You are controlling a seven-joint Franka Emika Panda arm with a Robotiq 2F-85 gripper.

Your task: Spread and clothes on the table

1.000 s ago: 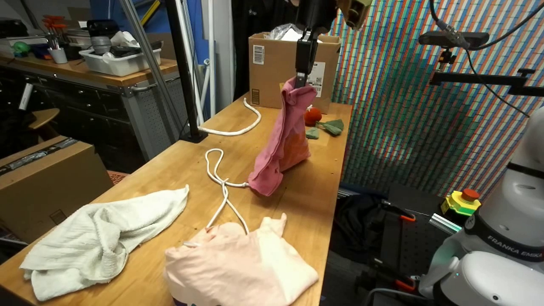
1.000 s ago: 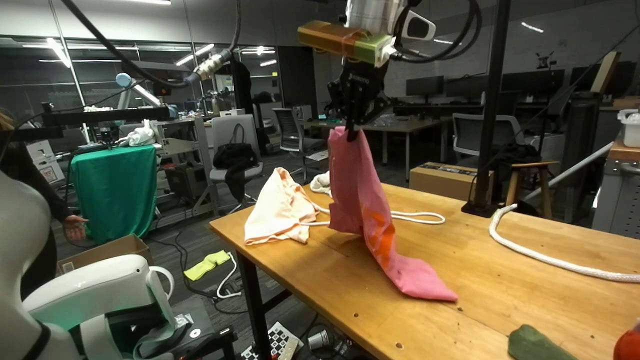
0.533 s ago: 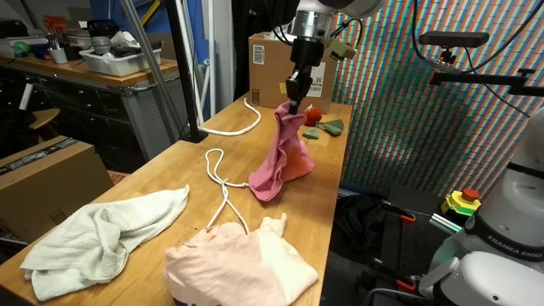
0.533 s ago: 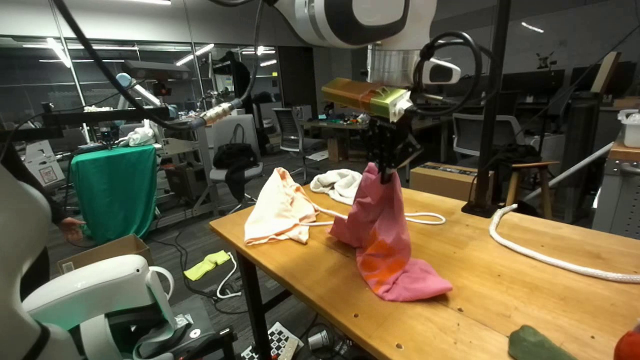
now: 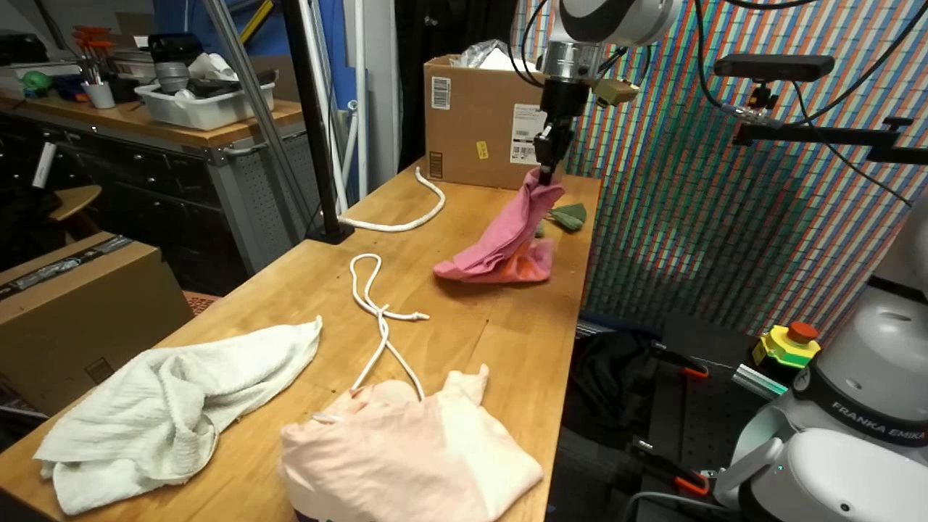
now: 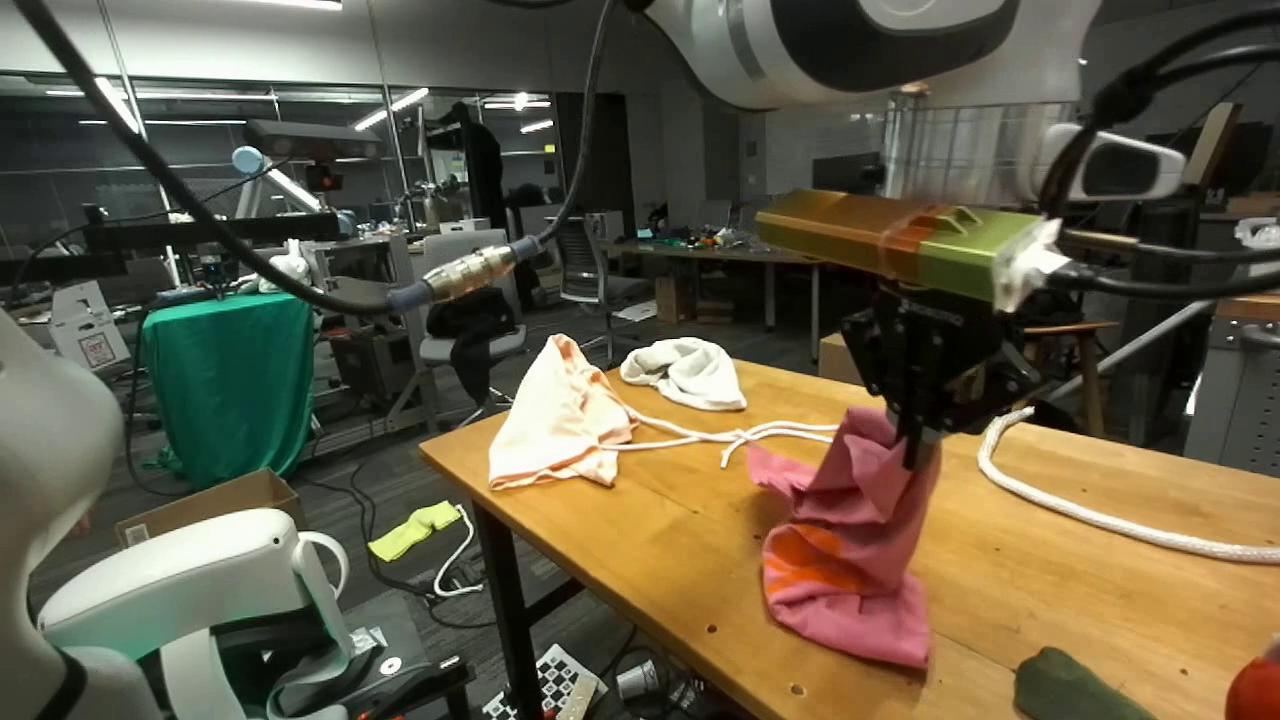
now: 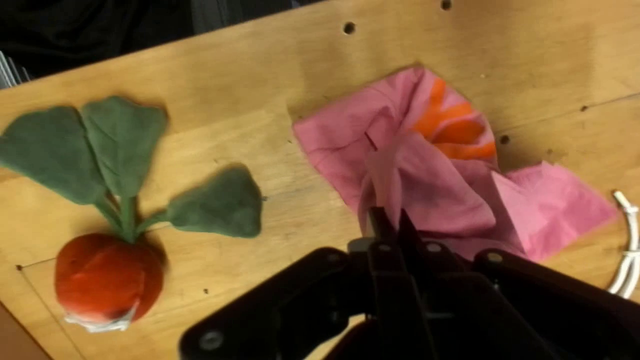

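Farthest left on the wooden worktop [image 5: 304,290], in an exterior view, lies a crumpled white towel [image 5: 181,406]. A peach cloth [image 5: 413,449] is heaped to its right, apart from it, and a knotted white cord [image 5: 381,312] trails out of the peach cloth. Beyond, a thick white rope [image 5: 395,228] curves toward a cardboard box [image 5: 471,109] at the worktop's far end. Next is the pink cloth [image 5: 500,239] with its orange print — hanging in folds from the end effector [image 5: 546,176], whose fingers are pinched together on its gathered top. Its lower folds touch the worktop. Just past it, green leaves [image 5: 569,216] show; the wrist view has all 3, joined to a plush red vegetable [image 7: 107,277] that lies near the cloth. Farther right — off the worktop — sit a red-topped emergency stop [image 5: 790,344] and the arm's white base [image 5: 870,370].
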